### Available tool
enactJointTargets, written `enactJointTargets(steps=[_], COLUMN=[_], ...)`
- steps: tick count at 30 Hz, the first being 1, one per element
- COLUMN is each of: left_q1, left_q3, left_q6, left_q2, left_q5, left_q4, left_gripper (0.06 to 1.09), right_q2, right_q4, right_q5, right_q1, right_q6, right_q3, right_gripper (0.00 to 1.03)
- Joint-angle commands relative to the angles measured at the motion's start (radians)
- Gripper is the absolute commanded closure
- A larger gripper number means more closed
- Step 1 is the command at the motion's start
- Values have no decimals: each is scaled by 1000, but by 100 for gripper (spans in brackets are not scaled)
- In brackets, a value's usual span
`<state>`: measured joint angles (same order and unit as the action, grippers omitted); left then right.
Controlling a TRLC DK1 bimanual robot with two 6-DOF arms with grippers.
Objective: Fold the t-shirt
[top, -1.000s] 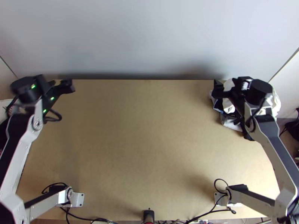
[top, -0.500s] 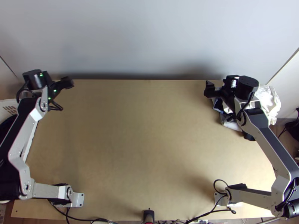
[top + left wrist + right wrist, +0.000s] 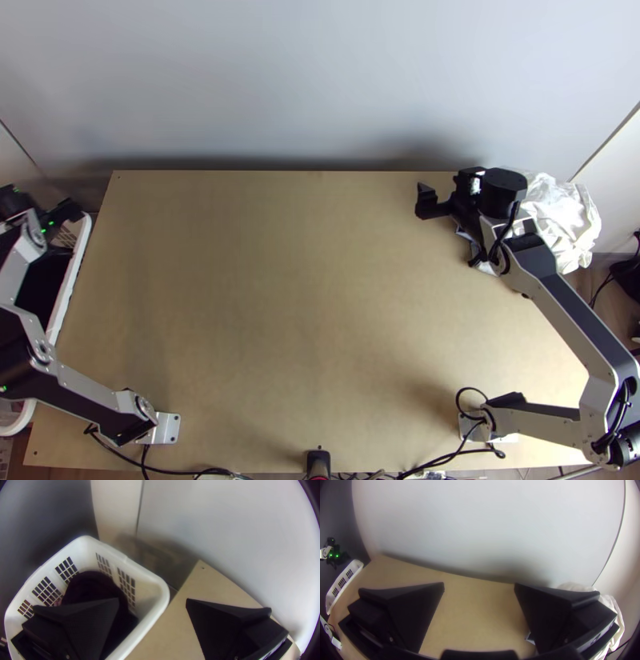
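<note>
My left gripper (image 3: pixel 67 213) hangs over the white basket beside the table's left edge. In the left wrist view my left gripper (image 3: pixel 152 601) is open, its fingers wide apart, with dark cloth (image 3: pixel 90 586) bunched in the basket below. My right gripper (image 3: pixel 436 200) is above the table's back right part; in the right wrist view this gripper (image 3: pixel 479 585) stands open with nothing between its fingers. Bunched white cloth (image 3: pixel 560 220) lies at the back right corner, partly hidden by the right arm. I cannot tell whether either cloth is a t-shirt.
The white basket (image 3: pixel 70 276) borders the wooden table (image 3: pixel 304 280) on its left. A grey-white wall (image 3: pixel 320 80) rises behind the table's far edge. Black cables (image 3: pixel 432 462) run along the near edge.
My left gripper has moved left, from above the table's back left corner to over the basket. The right gripper has shifted left and slightly toward the near edge, uncovering more white cloth.
</note>
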<state>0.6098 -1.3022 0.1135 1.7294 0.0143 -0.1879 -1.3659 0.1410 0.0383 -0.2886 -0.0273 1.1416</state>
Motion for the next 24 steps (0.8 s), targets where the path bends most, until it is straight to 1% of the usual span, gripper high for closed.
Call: enactJointTargets(steps=[1,10,15,20,24], left_q1=[153,265,314,358,377], left_q3=[-62,-175,-203,-220,-235], left_q6=[-26,-55,-78,-104,-112], left_q2=[162,343,420,490,547], left_q5=[12,12,12,12,10], left_q4=[28,24,31,76,74], left_gripper=[11,11,11,11,11], right_q2=[14,56,73,83,87], right_q4=[28,51,68,85,91], right_q5=[14,28,37,51,63], right_q1=[-41,-49,-60,-61,-72], right_q6=[1,13,15,13,15], right_q3=[-17,-45,-45,-45,-46], right_gripper=[5,5,5,5,5])
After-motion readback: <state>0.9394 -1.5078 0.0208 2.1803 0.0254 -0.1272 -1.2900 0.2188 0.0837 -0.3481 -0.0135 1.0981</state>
